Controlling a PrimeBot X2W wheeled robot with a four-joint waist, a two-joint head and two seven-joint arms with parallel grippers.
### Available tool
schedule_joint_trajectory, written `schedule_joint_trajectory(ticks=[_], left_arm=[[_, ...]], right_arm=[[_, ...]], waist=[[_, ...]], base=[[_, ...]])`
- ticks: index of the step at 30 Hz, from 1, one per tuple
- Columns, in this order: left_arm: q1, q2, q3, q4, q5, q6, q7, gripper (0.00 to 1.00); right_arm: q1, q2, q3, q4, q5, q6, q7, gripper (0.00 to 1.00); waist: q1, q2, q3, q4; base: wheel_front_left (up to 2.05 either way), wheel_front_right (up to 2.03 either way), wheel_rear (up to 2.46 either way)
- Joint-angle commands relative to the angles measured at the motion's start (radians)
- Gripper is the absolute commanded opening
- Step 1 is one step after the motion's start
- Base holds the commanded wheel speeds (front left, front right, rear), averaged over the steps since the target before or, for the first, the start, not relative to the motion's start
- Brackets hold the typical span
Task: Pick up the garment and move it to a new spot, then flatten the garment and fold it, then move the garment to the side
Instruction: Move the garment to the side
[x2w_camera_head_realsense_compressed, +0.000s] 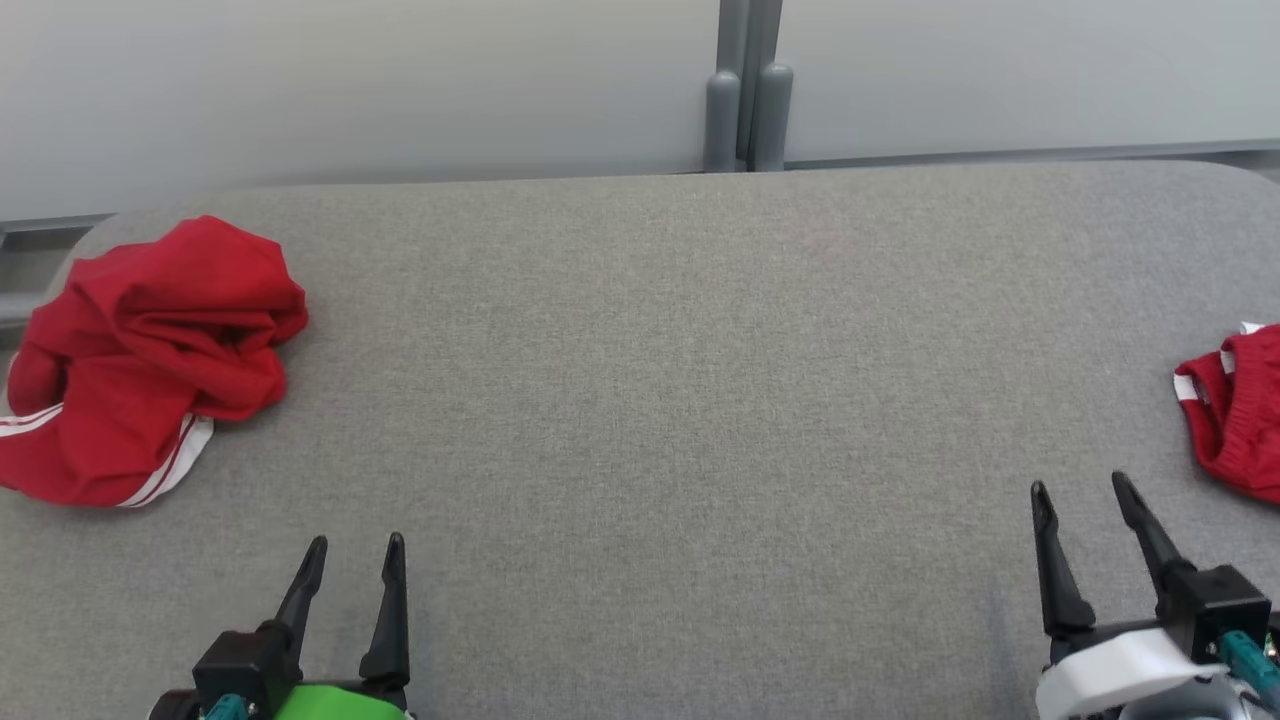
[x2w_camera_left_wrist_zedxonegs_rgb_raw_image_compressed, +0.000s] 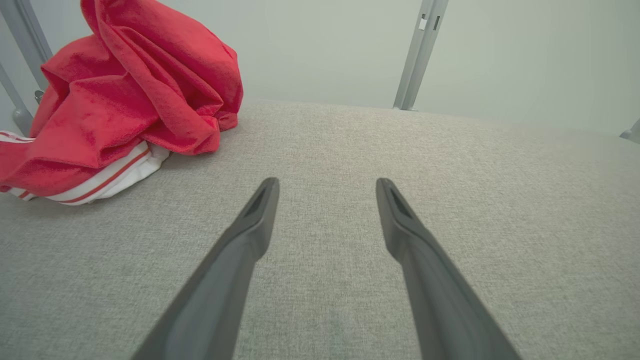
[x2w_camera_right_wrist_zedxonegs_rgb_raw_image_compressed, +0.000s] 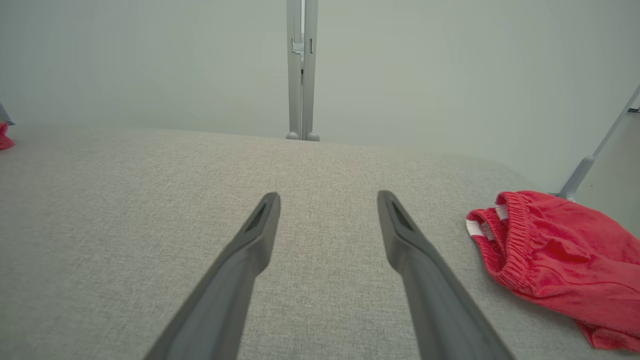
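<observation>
In the head view the crumpled garment (x2w_camera_head_realsense_compressed: 150, 360), red with a white-striped hem, lies heaped at the left end of the grey worktop (x2w_camera_head_realsense_compressed: 640, 400). It is at about 10 o'clock from the left pincer (x2w_camera_head_realsense_compressed: 356, 540) and apart from it. The heap's long axis runs roughly from 1 to 7 o'clock, with the striped hem on its near side. The left pincer's fingers are spread wide and hold nothing. The right pincer (x2w_camera_head_realsense_compressed: 1080, 482) is just as wide and empty, and it is well apart from the heap, so the left arm looks the nearer one for the pick. A second red garment (x2w_camera_head_realsense_compressed: 1235, 410) lies at 2 o'clock from the right pincer, cut by the frame edge. A grey post (x2w_camera_head_realsense_compressed: 745, 110) stands beyond the far edge at 12 o'clock. The middle of the worktop between the two garments offers room for a new spot. In the left wrist view the crumpled garment (x2w_camera_left_wrist_zedxonegs_rgb_raw_image_compressed: 130, 95) rises at 10 o'clock from the parted fingers of the left pincer (x2w_camera_left_wrist_zedxonegs_rgb_raw_image_compressed: 327, 182), with bare cloth between and nothing in the way. In the right wrist view the right pincer (x2w_camera_right_wrist_zedxonegs_rgb_raw_image_compressed: 328, 196) points at the post, and the second red garment (x2w_camera_right_wrist_zedxonegs_rgb_raw_image_compressed: 555, 245) lies at 3 o'clock, elastic waistband toward the fingers and not touching them.
</observation>
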Motion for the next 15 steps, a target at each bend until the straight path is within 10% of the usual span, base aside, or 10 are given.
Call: schedule_joint_trajectory(ticks=[1,15], left_arm=[[0.02,-0.003,0.01,0.008,-0.003,-0.002,-0.003,1.0],[0.075,-0.016,0.114,0.045,0.013,-0.007,-0.003,1.0]], right_arm=[[0.031,0.003,0.0,-0.004,-0.004,0.0,-0.004,1.0],[0.111,0.046,-0.005,-0.016,-0.046,0.0,-0.005,1.0]], waist=[[0.0001,0.0116,-0.041,0.034],[0.0001,0.0116,-0.074,0.0]], base=[[0.0,0.0,0.0],[0.0,0.0,0.0]])
